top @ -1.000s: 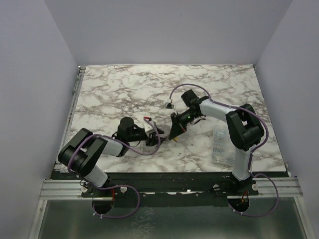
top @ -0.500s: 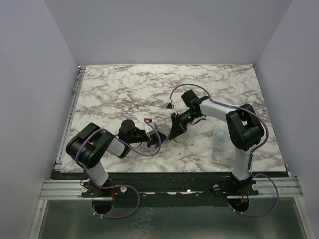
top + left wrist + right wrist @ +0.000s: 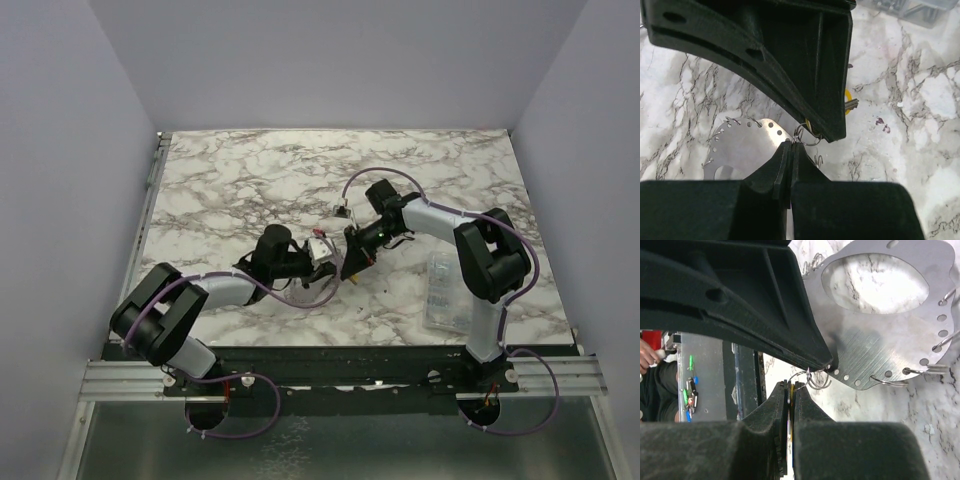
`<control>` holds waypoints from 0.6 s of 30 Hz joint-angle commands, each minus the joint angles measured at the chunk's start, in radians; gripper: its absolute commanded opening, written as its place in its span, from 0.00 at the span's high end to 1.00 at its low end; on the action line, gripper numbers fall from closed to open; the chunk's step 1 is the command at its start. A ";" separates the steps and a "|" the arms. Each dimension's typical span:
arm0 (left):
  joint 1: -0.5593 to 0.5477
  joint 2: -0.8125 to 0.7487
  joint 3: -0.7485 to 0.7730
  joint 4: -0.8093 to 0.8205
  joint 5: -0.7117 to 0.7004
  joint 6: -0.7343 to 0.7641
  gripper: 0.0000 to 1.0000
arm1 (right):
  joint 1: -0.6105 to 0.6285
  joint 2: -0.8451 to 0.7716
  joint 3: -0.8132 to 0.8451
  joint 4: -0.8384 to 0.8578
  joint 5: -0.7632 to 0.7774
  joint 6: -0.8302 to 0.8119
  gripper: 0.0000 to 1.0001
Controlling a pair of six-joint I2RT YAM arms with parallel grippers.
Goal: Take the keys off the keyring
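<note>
A thin grey wire keyring (image 3: pixel 808 139) hangs between the tips of both grippers. My left gripper (image 3: pixel 790 144) is shut, and its tips pinch the ring's wire. My right gripper (image 3: pixel 791 386) is shut on a flat yellow key (image 3: pixel 791 390), whose thin edge shows between the pads. In the left wrist view, part of the yellow key (image 3: pixel 847 95) and a grey stub peek out from behind the right fingers (image 3: pixel 805 65). In the top view, the left gripper (image 3: pixel 326 254) and right gripper (image 3: pixel 350 266) meet tip to tip above the table's near middle.
A flat grey metal plate (image 3: pixel 875 345) with a large hole, small rim holes and several wire loops lies on the marble under the grippers; it also shows as the plate (image 3: pixel 745 145) in the left wrist view. A clear plastic box (image 3: pixel 443 290) sits near the right arm's base.
My left arm has moved only a little, and its jaws have closed from open onto the ring. The right arm has held still.
</note>
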 commanded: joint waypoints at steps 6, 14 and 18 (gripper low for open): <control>-0.173 0.032 0.249 -0.531 -0.400 0.266 1.00 | 0.010 -0.033 0.004 0.006 -0.009 0.018 0.99; -0.307 0.057 0.338 -0.689 -0.721 0.461 1.00 | 0.011 -0.008 0.007 0.004 -0.024 0.025 0.99; -0.297 0.042 0.372 -0.753 -0.691 0.454 0.87 | 0.011 -0.014 0.001 0.015 -0.019 0.034 0.99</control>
